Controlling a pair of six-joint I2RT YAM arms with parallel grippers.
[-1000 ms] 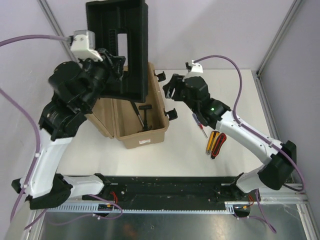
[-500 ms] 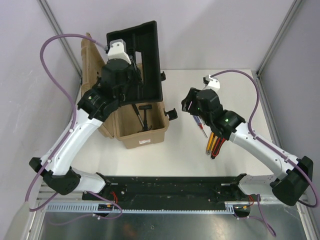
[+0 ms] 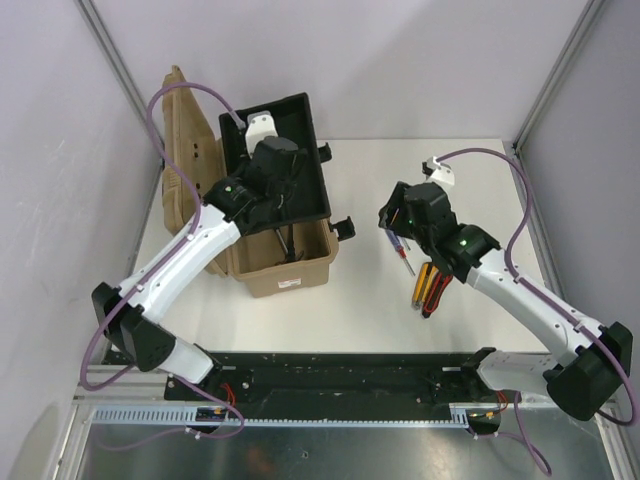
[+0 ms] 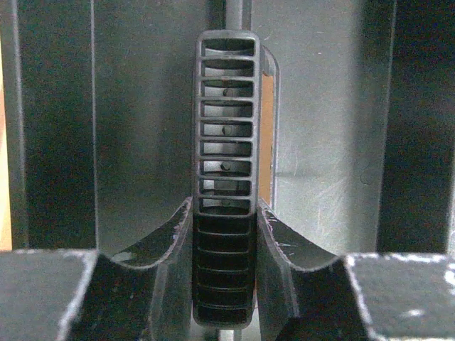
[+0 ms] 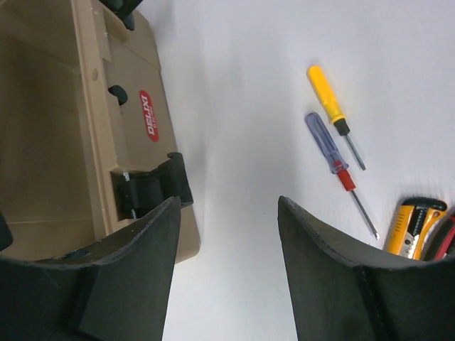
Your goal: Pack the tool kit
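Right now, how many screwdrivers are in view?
2: yellow-handled screwdriver and blue-handled screwdriver, side by side on the table beside the toolbox. Others may hide inside it.

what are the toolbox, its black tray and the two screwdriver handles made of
The toolbox looks like moulded tan plastic, matte, with pressed-in ribs and recesses. The black tray seems to be black plastic with a slight sheen; its grip is a moulded ribbed grid. The yellow screwdriver handle looks like opaque glossy plastic. The blue screwdriver handle is see-through, so probably clear tinted plastic.
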